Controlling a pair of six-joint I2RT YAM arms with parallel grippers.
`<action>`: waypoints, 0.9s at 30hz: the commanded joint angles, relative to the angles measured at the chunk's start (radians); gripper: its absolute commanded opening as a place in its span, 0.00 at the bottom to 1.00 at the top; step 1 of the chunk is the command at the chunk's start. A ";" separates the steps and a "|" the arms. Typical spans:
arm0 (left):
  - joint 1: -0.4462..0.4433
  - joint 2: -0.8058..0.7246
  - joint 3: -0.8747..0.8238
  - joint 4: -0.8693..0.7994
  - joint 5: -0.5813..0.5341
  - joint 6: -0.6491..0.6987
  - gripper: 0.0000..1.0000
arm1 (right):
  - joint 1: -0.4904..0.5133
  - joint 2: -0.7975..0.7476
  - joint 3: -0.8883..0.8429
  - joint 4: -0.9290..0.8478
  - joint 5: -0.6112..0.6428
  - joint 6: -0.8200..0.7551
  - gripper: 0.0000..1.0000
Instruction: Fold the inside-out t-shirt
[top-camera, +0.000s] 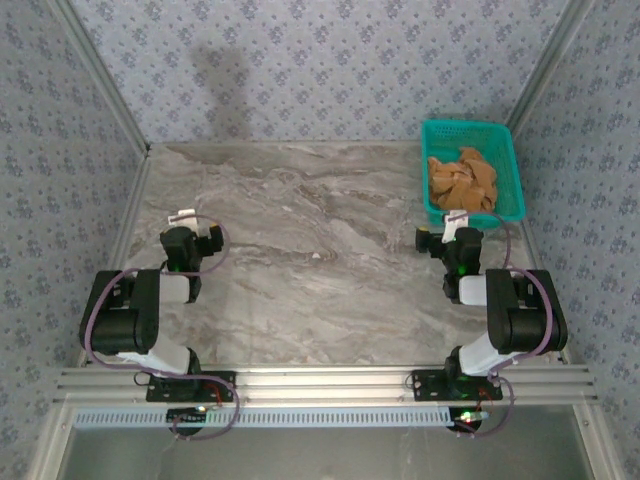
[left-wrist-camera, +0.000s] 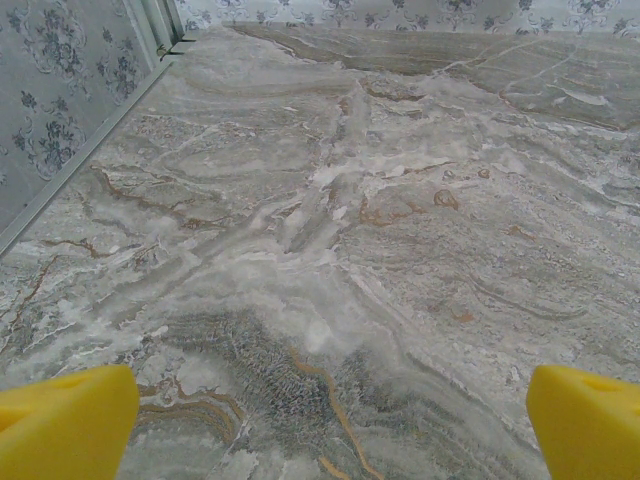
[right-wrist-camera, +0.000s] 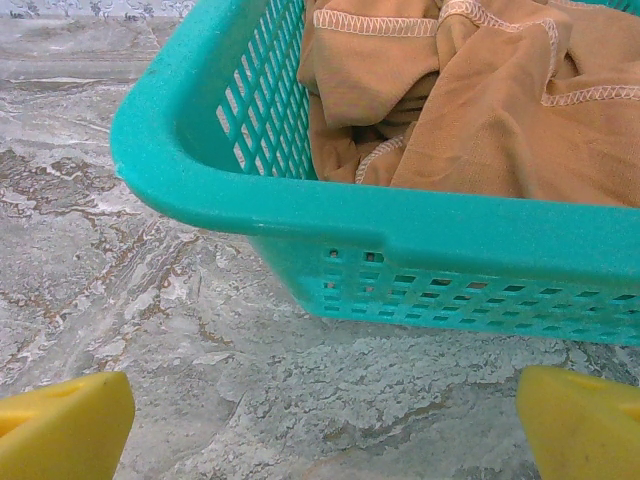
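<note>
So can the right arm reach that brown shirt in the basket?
Probably yes. The t-shirt lies in the open-topped basket, and the right gripper, jaws open, sits just before its near wall; it would only need to clear the rim.

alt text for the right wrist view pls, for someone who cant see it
A teal plastic basket holding the crumpled tan t-shirt sits on the marble table, close in front of the camera. The right hand is open and empty, its yellow fingertips at the bottom corners, short of the basket.
</note>
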 joint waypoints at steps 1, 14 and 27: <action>0.002 0.005 0.010 0.008 0.001 0.008 1.00 | 0.005 0.002 0.019 -0.009 0.019 0.003 1.00; 0.002 0.004 0.009 0.008 0.001 0.007 1.00 | 0.005 0.002 0.018 -0.009 0.019 0.003 1.00; 0.002 0.004 0.009 0.008 0.001 0.007 1.00 | -0.008 0.002 0.022 -0.014 -0.006 0.013 1.00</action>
